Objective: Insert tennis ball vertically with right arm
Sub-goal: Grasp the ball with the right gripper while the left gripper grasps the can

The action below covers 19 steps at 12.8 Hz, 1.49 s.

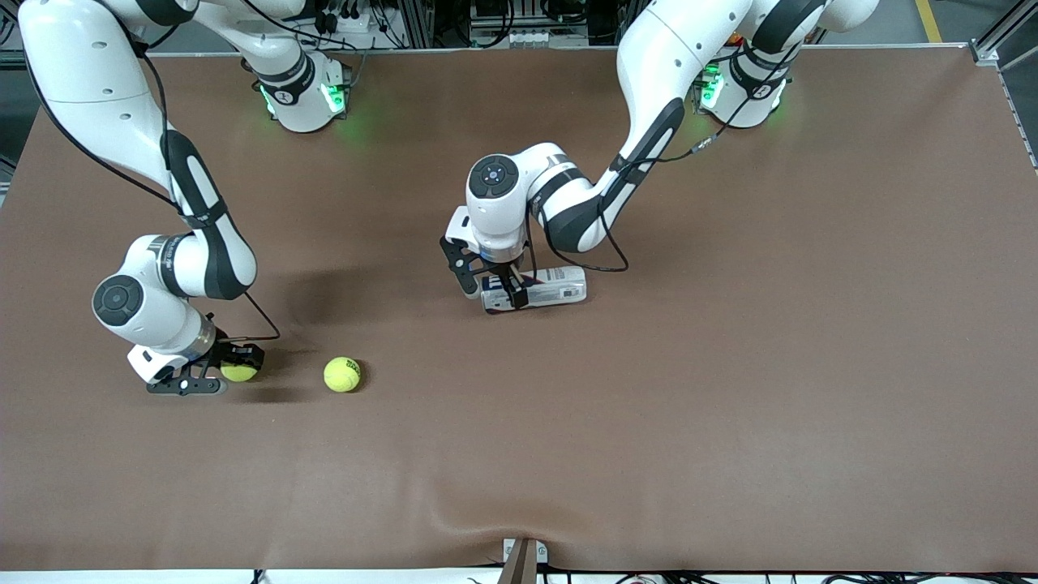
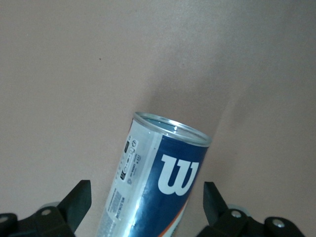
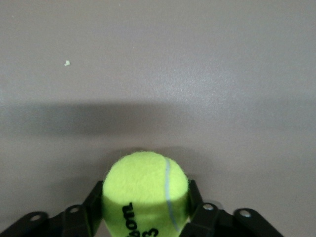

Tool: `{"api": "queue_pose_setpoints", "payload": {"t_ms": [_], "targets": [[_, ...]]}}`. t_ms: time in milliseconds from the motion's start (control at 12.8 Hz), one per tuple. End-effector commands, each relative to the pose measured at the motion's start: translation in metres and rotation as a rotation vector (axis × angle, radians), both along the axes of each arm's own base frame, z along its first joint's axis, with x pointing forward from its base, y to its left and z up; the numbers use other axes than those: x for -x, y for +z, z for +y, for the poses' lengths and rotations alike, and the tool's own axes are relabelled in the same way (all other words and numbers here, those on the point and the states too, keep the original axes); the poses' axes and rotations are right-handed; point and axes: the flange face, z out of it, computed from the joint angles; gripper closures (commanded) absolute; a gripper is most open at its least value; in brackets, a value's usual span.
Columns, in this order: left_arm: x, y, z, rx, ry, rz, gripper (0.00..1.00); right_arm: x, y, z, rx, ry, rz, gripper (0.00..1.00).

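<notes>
While the right gripper (image 1: 217, 375) sits low at the right arm's end of the table, its fingers (image 3: 94, 207) are pressed in on a tennis ball (image 3: 144, 192), one pad on each flank, the ball at or just above the brown table (image 1: 730, 365). A second tennis ball (image 1: 341, 374) lies loose on the cloth just beside it, toward the middle, untouched. Farther along, near the table's centre and farther from the front camera than both balls, lies the Wilson can (image 1: 535, 288), flat on its side, long axis running along the table between the two arm ends. The left gripper (image 1: 491, 285) stands over the can's open end with its jaws spread wide, fingers (image 2: 76, 202) straddling the can without touching it; the silver rim (image 2: 173, 129) shows clear in the left wrist view. My judgement: a vertical insertion turns on that axis, since the mouth faces sideways and the can must be stood up before the held ball, well apart from it toward the right arm's end, can drop in from above
</notes>
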Motion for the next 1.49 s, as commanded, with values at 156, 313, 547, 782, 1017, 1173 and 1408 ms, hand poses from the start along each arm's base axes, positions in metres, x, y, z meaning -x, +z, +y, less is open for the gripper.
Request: {"api": "queue_pose_setpoints", "payload": {"t_ms": [156, 313, 547, 782, 1017, 1173, 1408], "targets": [[-0.003, 0.000, -0.010, 0.031, -0.085, -0.050, 0.00, -0.002, 0.003, -0.005, 0.016, 0.090, -0.009, 0.91], [-0.005, 0.000, -0.009, 0.023, -0.160, -0.053, 0.00, -0.002, 0.005, -0.005, 0.015, 0.086, -0.009, 0.91], [-0.002, -0.010, -0.010, 0.019, -0.182, -0.047, 0.00, -0.004, 0.011, -0.004, 0.011, 0.077, -0.017, 0.91], [-0.003, -0.020, -0.011, 0.028, -0.219, -0.052, 0.00, -0.008, 0.032, -0.006, 0.009, 0.067, -0.047, 0.96], [-0.004, -0.035, -0.010, 0.034, -0.247, -0.052, 0.00, -0.011, 0.051, -0.004, 0.006, 0.047, -0.076, 0.96], [-0.001, -0.045, -0.011, 0.031, -0.252, -0.045, 0.00, -0.012, 0.058, -0.004, 0.007, 0.044, -0.087, 0.96], [-0.001, -0.050, -0.011, 0.030, -0.274, -0.044, 0.00, -0.012, 0.061, -0.005, 0.006, 0.039, -0.091, 0.95]]}}
